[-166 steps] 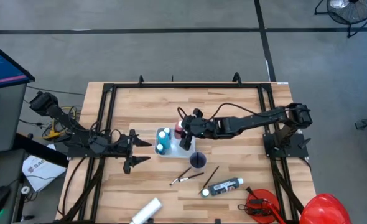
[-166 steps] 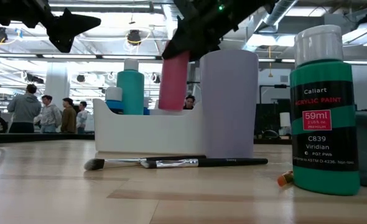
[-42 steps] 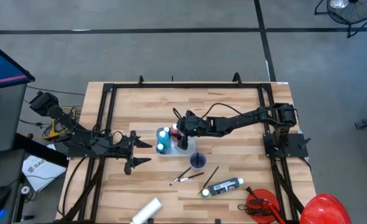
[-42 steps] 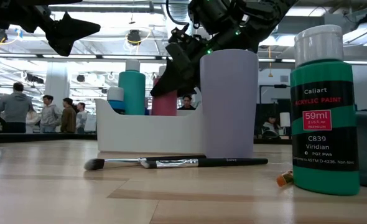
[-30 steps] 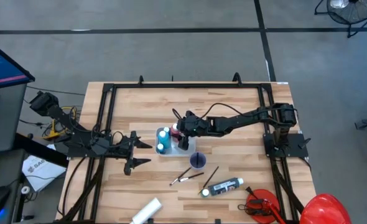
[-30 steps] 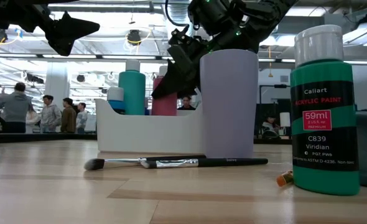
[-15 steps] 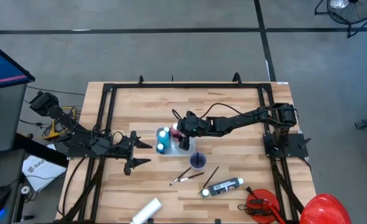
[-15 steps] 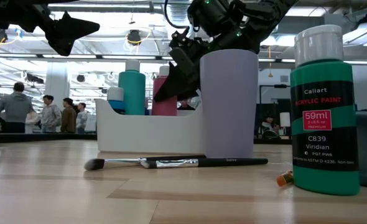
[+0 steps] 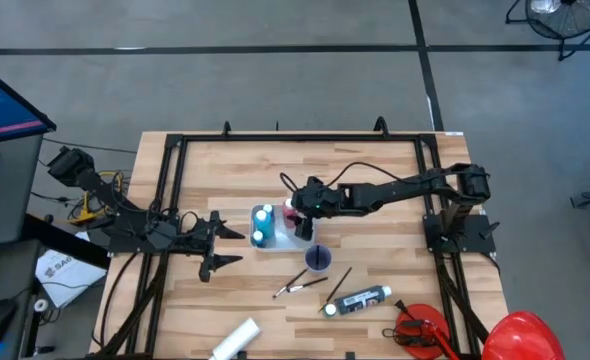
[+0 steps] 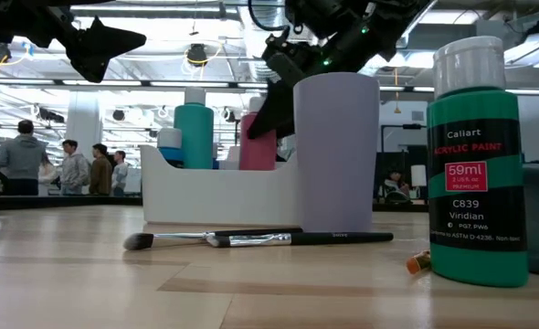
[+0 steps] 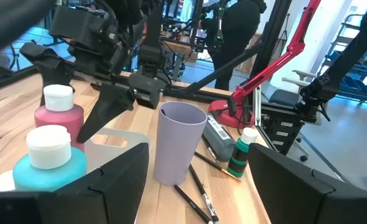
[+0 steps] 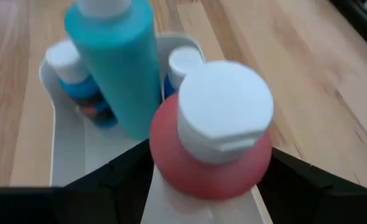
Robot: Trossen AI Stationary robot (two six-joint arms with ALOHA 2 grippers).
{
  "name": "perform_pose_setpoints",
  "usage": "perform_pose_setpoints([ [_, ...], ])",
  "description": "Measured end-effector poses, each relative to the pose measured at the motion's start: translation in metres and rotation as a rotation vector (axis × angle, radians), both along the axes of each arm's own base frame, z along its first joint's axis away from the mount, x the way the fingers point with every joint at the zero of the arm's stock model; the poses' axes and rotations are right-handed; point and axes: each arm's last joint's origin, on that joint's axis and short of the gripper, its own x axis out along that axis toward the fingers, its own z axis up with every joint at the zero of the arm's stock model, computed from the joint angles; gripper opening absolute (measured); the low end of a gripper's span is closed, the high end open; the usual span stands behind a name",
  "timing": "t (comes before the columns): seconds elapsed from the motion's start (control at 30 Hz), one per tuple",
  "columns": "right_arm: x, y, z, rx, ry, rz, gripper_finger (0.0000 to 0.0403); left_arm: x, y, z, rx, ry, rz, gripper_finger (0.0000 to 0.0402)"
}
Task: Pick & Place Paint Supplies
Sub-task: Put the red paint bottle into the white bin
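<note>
A pink bottle with a white cap (image 12: 208, 155) stands upright in the white caddy (image 9: 275, 242), next to a teal bottle (image 12: 118, 62) and small blue-and-white ones. My right gripper (image 9: 298, 212) reaches in from the table's right, slanting down over the caddy, and is open. Its fingers stand on either side of the pink bottle (image 10: 258, 142). My left gripper (image 9: 215, 250) is open and empty, to the left of the caddy. Two dark-handled brushes (image 9: 300, 285) lie and a green paint bottle (image 9: 360, 300) stands on the table. My right gripper has a finger (image 12: 130, 180) on each side of the pink bottle's shoulder (image 12: 165, 155), slanting down from the table's right. I cannot tell whether the fingers touch it. The bottle stands on the caddy's floor.
A lilac cup (image 9: 318, 258) stands just near of the caddy. A white tube (image 9: 235, 340) lies at the near edge. A red tool (image 9: 420, 330) and a red dome (image 9: 523, 335) are at the near right corner. People stand in the room beyond (image 10: 68, 169).
My right gripper has come down. The pink bottle, which leaned in the caddy, now stands upright and a little further right in it.
</note>
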Motion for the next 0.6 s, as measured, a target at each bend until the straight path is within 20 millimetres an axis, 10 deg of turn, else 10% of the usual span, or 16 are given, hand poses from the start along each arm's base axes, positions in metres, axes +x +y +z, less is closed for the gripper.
perform_pose_setpoints([
  [0.6, 0.0012, 0.0025, 0.0026, 0.008, -0.027, 0.0, 0.025, 0.0, 0.0, -0.0001, 0.0, 0.001, 0.0, 0.0269],
])
